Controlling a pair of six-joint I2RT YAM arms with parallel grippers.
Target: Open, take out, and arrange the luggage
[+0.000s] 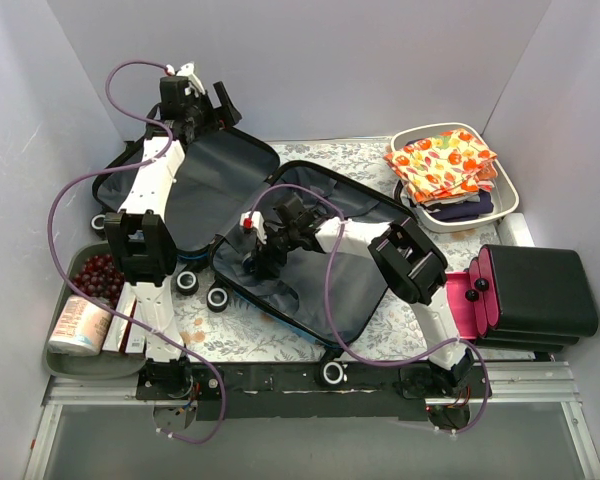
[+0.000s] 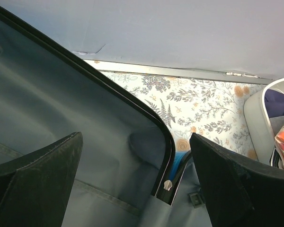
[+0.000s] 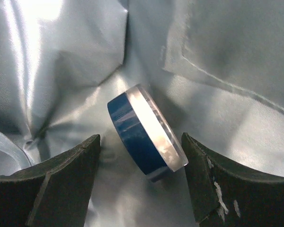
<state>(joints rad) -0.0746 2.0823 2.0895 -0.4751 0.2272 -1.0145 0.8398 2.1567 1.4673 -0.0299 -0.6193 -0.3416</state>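
Since the round blue tin (image 3: 132, 130) stands tilted on edge on slack lining (image 3: 61, 71), the right gripper (image 3: 141, 139), jaws apart and straddling it, could roll it off or pinch fabric if it closes off-centre. The luggage (image 1: 220, 170) lies spread open mid-table. Its black rim (image 2: 132, 101) crowds the left gripper (image 2: 136, 137), jaws wide and empty, at 11 o'clock, with bare tabletop (image 1: 360, 157) toward the white tub (image 1: 507, 205) at 2 o'clock.

Luggage (image 1: 220, 185): dark grey lining, black trim. Table (image 1: 250, 340): white with a grey floral print. At two o'clock, a white tub (image 1: 507, 190) with orange, red and yellow fruit-print cloth (image 1: 445, 165). At three o'clock, a black and magenta case (image 1: 540, 290). At eight o'clock, dark red grapes (image 1: 100, 275).
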